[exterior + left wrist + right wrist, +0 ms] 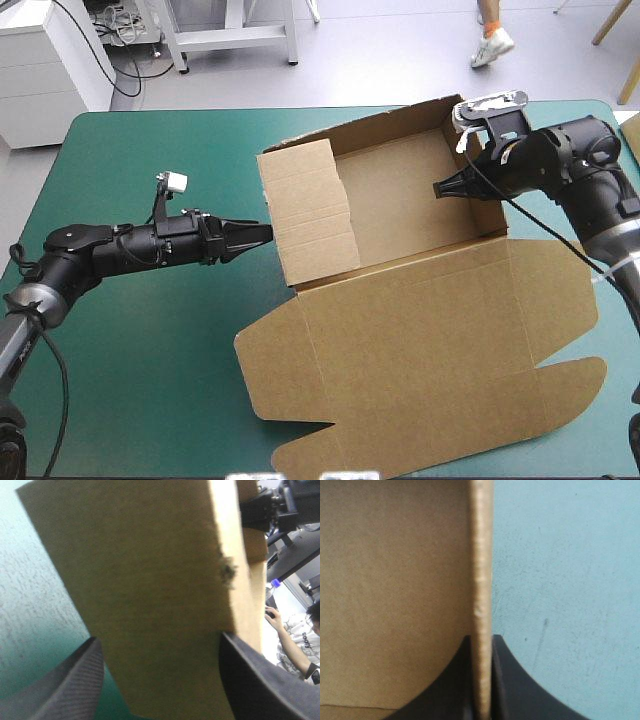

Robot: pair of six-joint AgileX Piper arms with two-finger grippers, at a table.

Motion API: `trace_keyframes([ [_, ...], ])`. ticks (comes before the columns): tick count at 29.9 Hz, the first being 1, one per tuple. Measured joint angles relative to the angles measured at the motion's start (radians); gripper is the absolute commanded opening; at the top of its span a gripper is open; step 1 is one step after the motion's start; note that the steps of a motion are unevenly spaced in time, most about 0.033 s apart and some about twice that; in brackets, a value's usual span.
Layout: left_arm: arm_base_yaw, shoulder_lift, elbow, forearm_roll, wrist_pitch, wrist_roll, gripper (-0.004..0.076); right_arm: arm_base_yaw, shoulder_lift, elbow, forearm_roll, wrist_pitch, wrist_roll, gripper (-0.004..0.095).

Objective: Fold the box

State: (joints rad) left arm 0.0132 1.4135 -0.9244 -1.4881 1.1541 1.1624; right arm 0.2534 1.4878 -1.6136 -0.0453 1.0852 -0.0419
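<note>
Box [400,200]: brown tray with walls raised, mid-table toward the far edge, its lid flat toward the near edge.
Surface: teal-green cover [140,340], showing on both sides of the board.
Left gripper [265,233]: at the tray's left wall.
Right gripper [440,188]: at the right wall.
Left wrist view only: black fingers [65,690] stand wide apart, wall panel between them.
Right wrist view only: fingers pinch the wall's edge tight.
</note>
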Motion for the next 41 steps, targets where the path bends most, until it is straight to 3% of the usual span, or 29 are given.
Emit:
trace_keyframes([
  [9,0.000,-0.003,0.000,-0.057,0.020,0.001,0.0474,0.000,0.057,0.000,0.009,-0.028,0.000,-0.0020],
  [14,0.000,-0.003,-0.003,-0.051,-0.037,-0.049,0.0474,0.010,0.057,0.000,0.030,-0.049,0.007,-0.0019],
  [26,0.000,-0.003,-0.259,0.407,-0.133,-0.488,0.0467,0.187,0.067,0.001,-0.135,-0.137,0.209,-0.0019],
  [36,-0.176,-0.003,-0.365,0.867,-0.265,-0.851,0.0324,0.215,0.095,0.001,-0.130,-0.146,0.252,-0.0019],
  [39,-0.238,-0.003,-0.369,1.041,-0.305,-0.989,0.0208,0.215,0.103,0.001,-0.130,-0.144,0.253,-0.0019],
  [41,-0.273,-0.002,-0.369,1.140,-0.317,-1.087,0.0064,0.215,0.113,0.001,-0.125,-0.143,0.256,-0.0019],
])
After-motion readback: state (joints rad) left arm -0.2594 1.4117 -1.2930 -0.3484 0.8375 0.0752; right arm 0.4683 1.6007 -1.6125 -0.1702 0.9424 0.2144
